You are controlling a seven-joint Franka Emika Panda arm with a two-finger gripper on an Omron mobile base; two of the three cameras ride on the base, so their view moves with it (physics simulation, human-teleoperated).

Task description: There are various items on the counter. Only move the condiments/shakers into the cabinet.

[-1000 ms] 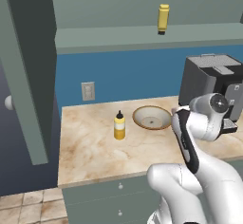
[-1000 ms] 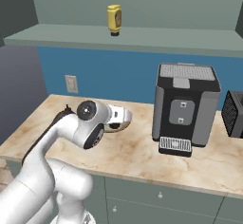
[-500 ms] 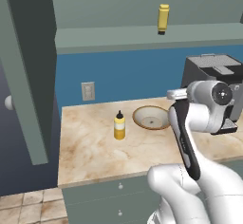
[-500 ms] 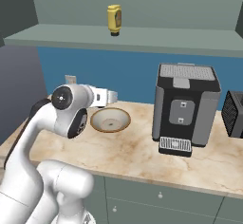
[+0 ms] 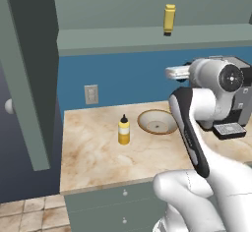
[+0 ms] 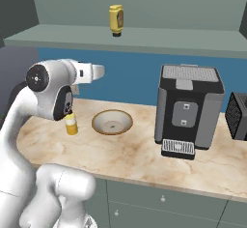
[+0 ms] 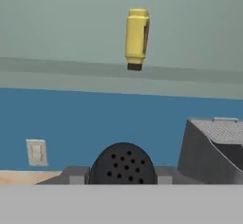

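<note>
My gripper is shut on the small black shaker, whose perforated top shows between the fingertips. The hand is raised above the counter, roughly level with the underside of the cabinet shelf. A plain yellow bottle stands on that shelf, dark end down. On the counter, the yellow squeeze bottle with a black nozzle stands left of the whitish-grey bowl with a brown rim.
The black coffee machine stands on the counter to the right of the bowl. The cabinet door hangs open at the left. A wall outlet sits on the blue backsplash. Grey-green drawers run below the counter.
The hand has risen from just above the counter near the bowl up toward the shelf, carrying the black shaker. The squeeze bottle, bowl and shelf bottle have stayed put.
</note>
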